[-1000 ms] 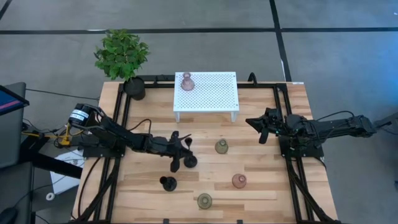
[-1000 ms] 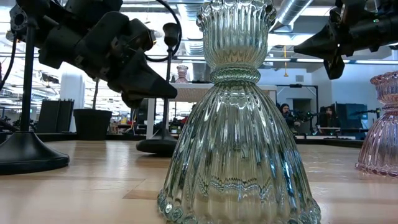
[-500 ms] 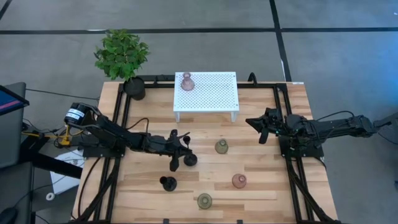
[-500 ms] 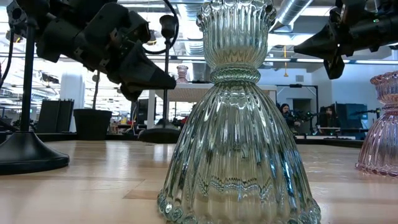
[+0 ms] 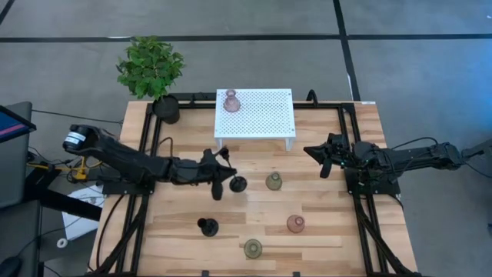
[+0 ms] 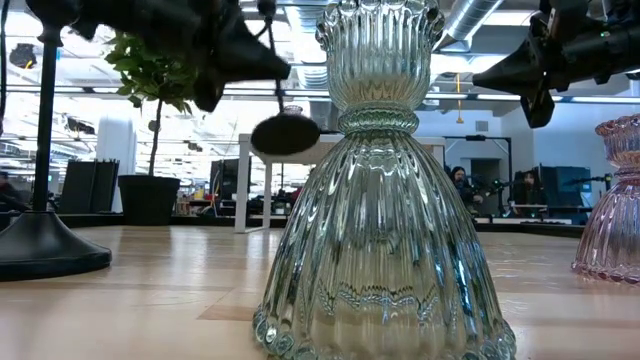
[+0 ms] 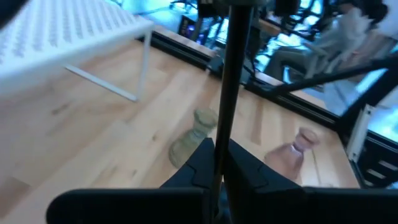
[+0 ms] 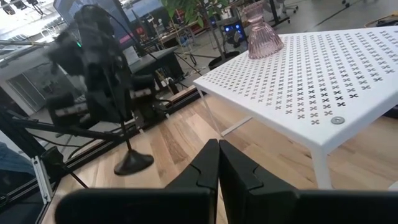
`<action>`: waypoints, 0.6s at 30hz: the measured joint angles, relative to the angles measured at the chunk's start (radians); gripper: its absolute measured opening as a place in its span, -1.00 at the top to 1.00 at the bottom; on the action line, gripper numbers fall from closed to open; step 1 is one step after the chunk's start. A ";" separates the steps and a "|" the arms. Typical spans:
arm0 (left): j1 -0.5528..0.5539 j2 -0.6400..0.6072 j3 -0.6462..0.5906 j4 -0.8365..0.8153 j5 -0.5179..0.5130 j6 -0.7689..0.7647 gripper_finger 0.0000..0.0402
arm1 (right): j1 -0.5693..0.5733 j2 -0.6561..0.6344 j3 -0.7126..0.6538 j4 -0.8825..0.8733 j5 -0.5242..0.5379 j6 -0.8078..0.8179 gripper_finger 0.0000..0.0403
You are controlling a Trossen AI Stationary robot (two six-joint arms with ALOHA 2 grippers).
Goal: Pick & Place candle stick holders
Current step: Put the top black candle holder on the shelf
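Observation:
My left gripper (image 5: 221,177) is shut on a black candle stick holder (image 5: 234,182) with a round base and a thin stem, held above the table's middle. A second black holder (image 5: 207,226) stands near the front. Olive-green holders stand at the centre (image 5: 274,181) and at the front (image 5: 253,248). One pink holder (image 5: 296,223) stands on the table. Another pink holder (image 5: 231,100) stands on the white perforated stand (image 5: 265,115). My right gripper (image 5: 323,159) is shut and empty above the table's right side. My left gripper pinches the black holder's thin stem (image 7: 224,124) between its two fingers, above the base. The fingers come about level from the table's left and lie across the stem. The holder is lifted clear, and its round base (image 6: 285,133) hangs tilted below the fingers.
A potted plant (image 5: 154,73) in a black pot stands at the far left corner. Black rails (image 5: 350,146) run along the table's sides. Bare wood lies between the stand and the holders.
My left gripper has risen and gone a little toward the far edge and the white stand, keeping its hold. The black holder, which stood with its base on the table, is now lifted clear.

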 joint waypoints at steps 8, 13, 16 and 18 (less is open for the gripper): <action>0.002 -0.001 0.223 -0.161 -0.115 0.061 0.93 | 0.000 0.000 0.000 0.005 0.001 0.000 1.00; 0.025 -0.001 0.352 -0.187 -0.126 0.152 0.93 | 0.000 0.000 0.000 0.010 0.029 0.000 1.00; 0.050 -0.001 0.438 -0.301 -0.128 0.179 0.93 | 0.000 0.000 0.000 0.021 0.059 0.008 1.00; 0.068 -0.001 0.491 -0.397 -0.128 0.180 0.93 | 0.000 0.000 0.000 0.034 0.061 0.008 1.00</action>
